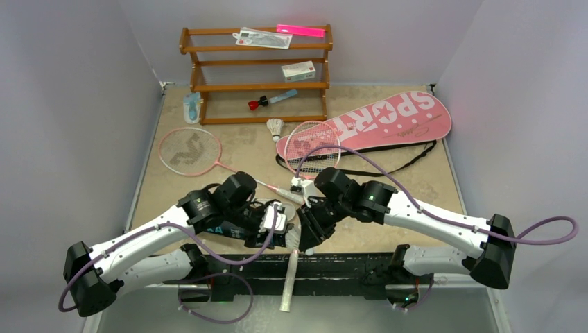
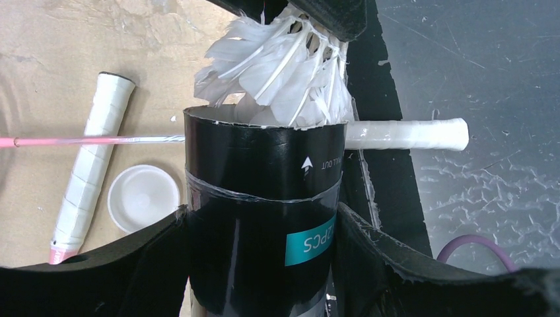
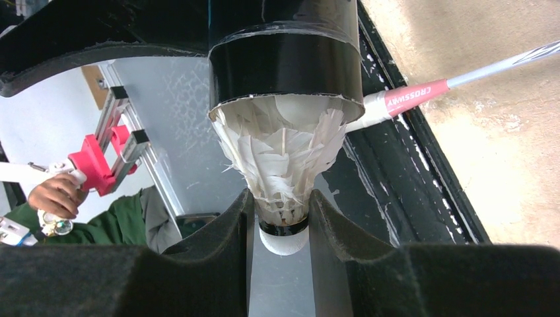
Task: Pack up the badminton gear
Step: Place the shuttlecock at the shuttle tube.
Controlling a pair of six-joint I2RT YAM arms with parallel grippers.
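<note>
Right at the near edge of the desk (image 1: pixel 388 201), a white racket handle (image 1: pixel 290 277) pokes out past the black mounting strip, running under both arms. Just above that, the two arms meet in the middle. Left tool (image 2: pixel 261 228) is clamped around a black tube (image 2: pixel 264 178), one finger on each side, open end pointing away from its wrist cam. Right tool (image 3: pixel 280 205) is pinching a feather shuttlecock (image 3: pixel 280 152) by its black-banded cork, and the feathers are already partway inside the tube's mouth, so the tube and birdie are both held off the desk between the arms. From the left wrist view you can also see the tube's white lid (image 2: pixel 143 198) lying flat on the desk just beside another white-wrapped handle (image 2: pixel 92 165). Further back on the left lies a pink-framed racket (image 1: pixel 188 151), flat, its shaft angling toward the arms. A second pink racket head (image 1: pixel 313 144) rests at the near end of the pink SPORT bag (image 1: pixel 374 119), which lies diagonally across the right side with its black strap (image 1: pixel 388 163) trailing beside it. One loose shuttlecock (image 1: pixel 277 127) lies near the bag's end. Farthest back is a wooden rack (image 1: pixel 255 76) with a small white box (image 1: pixel 298 71) on a shelf.
</note>
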